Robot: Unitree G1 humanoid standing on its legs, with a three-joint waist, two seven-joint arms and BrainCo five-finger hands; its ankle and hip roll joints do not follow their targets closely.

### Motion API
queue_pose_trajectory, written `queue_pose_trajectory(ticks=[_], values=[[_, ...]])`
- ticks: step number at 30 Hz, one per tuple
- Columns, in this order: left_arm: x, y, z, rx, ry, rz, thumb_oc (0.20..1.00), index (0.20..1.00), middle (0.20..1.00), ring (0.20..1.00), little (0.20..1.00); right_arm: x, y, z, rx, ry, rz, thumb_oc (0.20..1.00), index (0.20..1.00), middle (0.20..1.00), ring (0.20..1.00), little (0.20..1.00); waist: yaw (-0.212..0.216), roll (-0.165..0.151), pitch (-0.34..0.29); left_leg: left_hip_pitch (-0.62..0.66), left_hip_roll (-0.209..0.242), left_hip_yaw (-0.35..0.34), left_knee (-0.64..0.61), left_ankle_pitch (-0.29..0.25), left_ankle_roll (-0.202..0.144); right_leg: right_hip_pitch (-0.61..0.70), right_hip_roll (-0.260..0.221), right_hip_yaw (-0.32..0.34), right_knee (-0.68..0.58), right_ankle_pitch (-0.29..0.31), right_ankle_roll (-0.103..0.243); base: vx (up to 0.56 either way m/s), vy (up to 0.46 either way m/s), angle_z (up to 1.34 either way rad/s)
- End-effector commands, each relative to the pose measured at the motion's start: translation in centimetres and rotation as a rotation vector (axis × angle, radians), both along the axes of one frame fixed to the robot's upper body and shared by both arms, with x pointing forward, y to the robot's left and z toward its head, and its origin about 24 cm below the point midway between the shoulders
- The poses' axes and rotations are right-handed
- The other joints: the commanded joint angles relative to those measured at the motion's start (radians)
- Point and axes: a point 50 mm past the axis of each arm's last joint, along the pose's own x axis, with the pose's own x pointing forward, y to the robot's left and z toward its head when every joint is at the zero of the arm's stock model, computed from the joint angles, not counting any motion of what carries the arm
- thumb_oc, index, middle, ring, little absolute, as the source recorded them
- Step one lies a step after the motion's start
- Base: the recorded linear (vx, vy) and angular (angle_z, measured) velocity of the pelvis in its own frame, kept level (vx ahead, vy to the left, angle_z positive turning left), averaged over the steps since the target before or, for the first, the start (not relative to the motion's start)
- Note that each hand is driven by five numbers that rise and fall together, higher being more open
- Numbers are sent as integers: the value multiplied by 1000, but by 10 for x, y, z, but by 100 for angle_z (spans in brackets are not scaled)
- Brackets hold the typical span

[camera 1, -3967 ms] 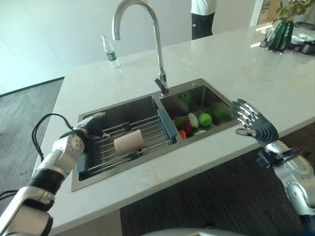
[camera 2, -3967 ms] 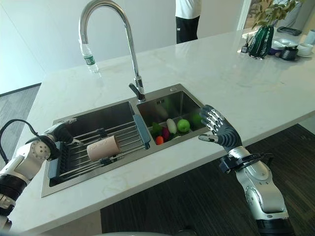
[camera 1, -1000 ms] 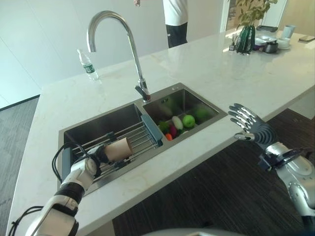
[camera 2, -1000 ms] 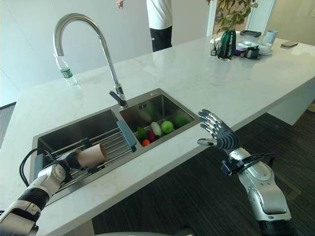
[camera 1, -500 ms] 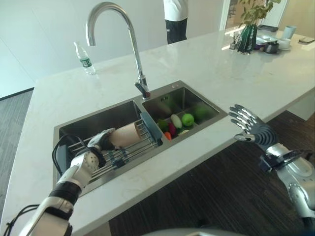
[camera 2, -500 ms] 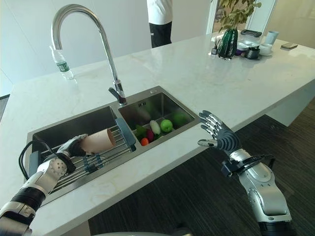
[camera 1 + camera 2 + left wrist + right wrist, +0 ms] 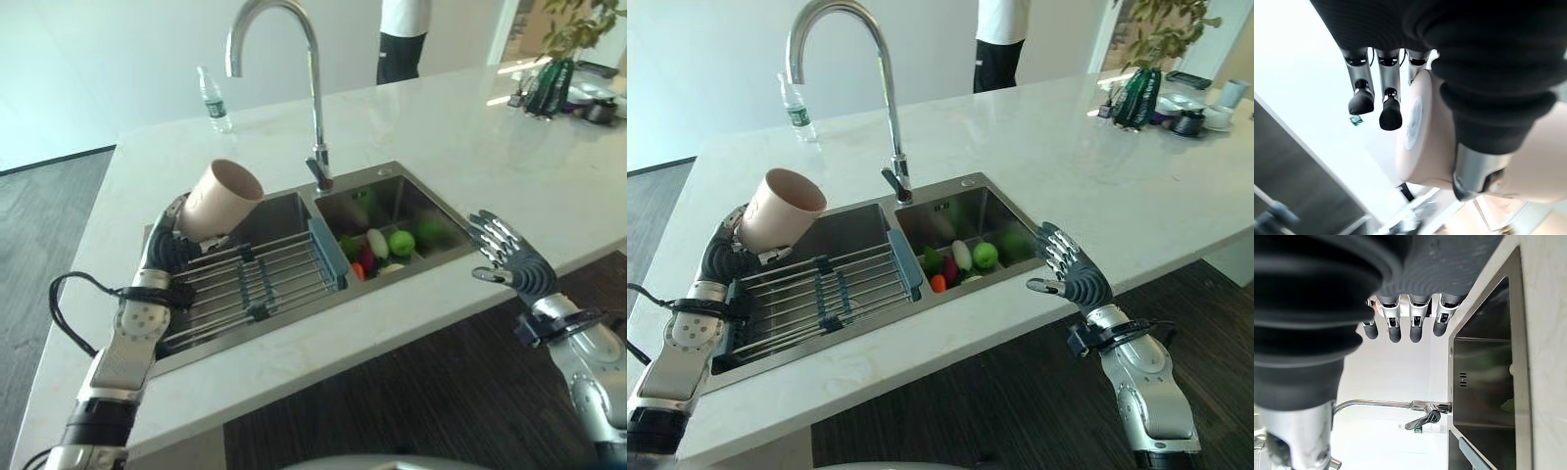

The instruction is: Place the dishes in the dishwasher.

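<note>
A beige cup hangs tilted above the left basin's far left corner, its mouth facing up and to the right. My left hand is shut on its base from below. In the left wrist view the cup rests against the palm, with the fingers curled beside it. My right hand hovers open off the counter's front edge, right of the sink, holding nothing. Its straight fingers also show in the right wrist view.
A wire rack with blue ends spans the left basin. The right basin holds vegetables. A tall faucet stands behind the divider. A water bottle and a vase are on the counter. A person stands beyond.
My left hand has taken the cup off the rack and raised it above the sink's left side. The right hand has stayed put. The camera has shifted.
</note>
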Motion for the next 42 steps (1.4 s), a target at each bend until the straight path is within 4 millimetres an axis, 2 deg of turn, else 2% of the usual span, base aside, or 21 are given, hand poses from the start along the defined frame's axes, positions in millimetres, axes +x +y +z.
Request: queue_pose_trajectory(ticks=[1,5,6,8,10,12,15,16,18,19,22,23,24,27,30,32,33,34,35,38,42], values=[[0,-8,38,-139,-212,-127,200,200,200,200,200,-5,4,46,-6,-272,-27,1000,1000,1000,1000,1000,17,-4,28,62,68,-15,3,-53,-36,35,0,-68,6,-81,5,-55,-210,27],[-15,-21,33,-287,-239,-217,200,200,200,200,200,-11,5,50,-1,-307,-37,1000,1000,1000,1000,1000,46,-2,45,37,94,-49,3,11,-61,37,25,-74,6,-92,-15,-83,-197,32],[-24,-32,33,-337,-267,-294,200,200,200,200,200,-15,6,53,-12,-331,-37,1000,1000,1000,1000,1000,61,1,60,-2,132,-71,3,87,-88,38,46,-80,6,-99,-28,-148,-174,35],[-27,-38,36,-359,-297,-354,200,200,200,200,200,-16,6,56,-27,-343,-36,1000,1000,1000,1000,1000,66,0,73,-28,150,-79,3,116,-94,37,56,-84,6,-100,-35,-259,-202,47],[-26,-46,43,-367,-345,-414,200,200,200,200,200,-10,3,65,-37,-373,-51,1000,1000,1000,1000,1000,68,-11,90,-23,106,-27,61,64,-66,21,43,-121,6,-94,-38,-431,-201,53],[-21,-50,54,-379,-381,-460,200,200,200,200,200,-7,-1,73,-32,-418,-63,1000,1000,1000,1000,1000,48,-29,92,-15,55,37,283,-32,-35,-11,25,-164,6,-73,-50,-453,-135,89],[-14,-58,65,-392,-410,-508,200,200,200,200,200,-7,-2,74,-33,-458,-97,1000,1000,1000,1000,1000,15,-21,86,43,10,1,436,-140,-30,-55,26,-185,6,-47,-49,-323,59,53],[-13,-60,65,-399,-416,-518,200,200,200,200,200,-7,-3,74,-38,-463,-106,1000,1000,1000,1000,1000,8,-25,87,50,-6,9,441,-135,-20,-69,19,-206,6,-24,-55,-362,195,62],[-11,-67,64,-401,-419,-545,200,200,200,200,200,-9,-8,73,-42,-471,-138,1000,1000,1000,1000,1000,-3,-12,82,96,-47,-18,407,-166,-18,-92,23,-232,6,2,-48,-352,275,73],[-11,-68,63,-409,-407,-569,200,200,200,200,200,-11,-10,73,-36,-474,-153,1000,1000,1000,1000,1000,-14,-1,76,146,-58,-26,319,-233,-8,-120,23,-226,6,23,-18,-304,340,107],[-12,-74,62,-394,-387,-620,200,200,200,200,200,-12,-11,72,-27,-477,-187,1000,1000,1000,1000,1000,-9,-14,80,184,-115,-45,148,-331,57,-172,-24,-238,6,104,54,-303,323,102],[-12,-74,62,-394,-387,-620,200,200,200,200,200,-12,-11,72,-27,-477,-187,1000,1000,1000,1000,1000,-9,-14,80,184,-115,-45,148,-331,57,-172,-24,-238,6,104,54,-395,396,53],[-12,-76,64,-378,-375,-639,200,200,200,200,200,-10,-6,69,-20,-476,-183,1000,1000,1000,1000,1000,-2,-17,96,183,-149,-71,62,-318,73,-208,-60,-237,7,136,87,-371,382,54],[-13,-74,64,-379,-365,-625,200,200,200,200,200,-9,3,66,-21,-461,-142,1000,1000,1000,1000,1000,20,-18,115,173,-180,-105,23,-297,88,-226,-83,-251,10,144,94,-426,386,36],[-14,-76,64,-383,-372,-618,200,200,200,200,200,-10,12,65,-13,-470,-111,1000,1000,1000,1000,1000,20,-23,136,147,-186,-162,3,-255,104,-239,-73,-169,66,163,70,-287,201,-4],[-11,-77,66,-407,-355,-661,200,200,200,200,200,-15,7,68,-7,-487,-135,1000,1000,1000,1000,1000,-2,-23,131,93,-174,-249,3,-211,132,-220,30,37,268,24,31,-229,129,55],[-10,-77,67,-409,-354,-665,200,200,200,200,200,-15,7,69,-10,-492,-136,1000,1000,1000,1000,1000,-5,-25,126,80,-176,-265,3,-197,133,-212,43,65,277,8,24,-127,-2,197],[-4,-89,70,-435,-355,-696,200,200,200,200,200,-17,7,71,-28,-501,-158,1000,1000,1000,1000,1000,-25,-26,103,37,-181,-346,3,-166,139,-138,118,222,264,-75,-13,-62,-70,247],[-2,-92,71,-443,-356,-700,200,200,200,200,200,-19,7,71,-28,-503,-159,1000,1000,1000,1000,1000,-30,-29,96,24,-185,-362,3,-154,138,-121,129,252,232,-76,-22,-10,-87,257],[-2,-93,69,-479,-350,-679,200,200,200,200,200,-20,11,70,-9,-496,-139,1000,1000,1000,1000,1000,-9,-36,82,19,-185,-390,3,-150,129,-45,136,238,133,-109,-36,67,-172,148],[-13,-83,64,-492,-359,-652,200,200,200,200,200,-13,22,75,-44,-505,-89,1000,1000,1000,1000,1000,75,-39,84,-7,-131,-383,3,-111,74,27,139,143,40,-120,-60,28,-221,32]])
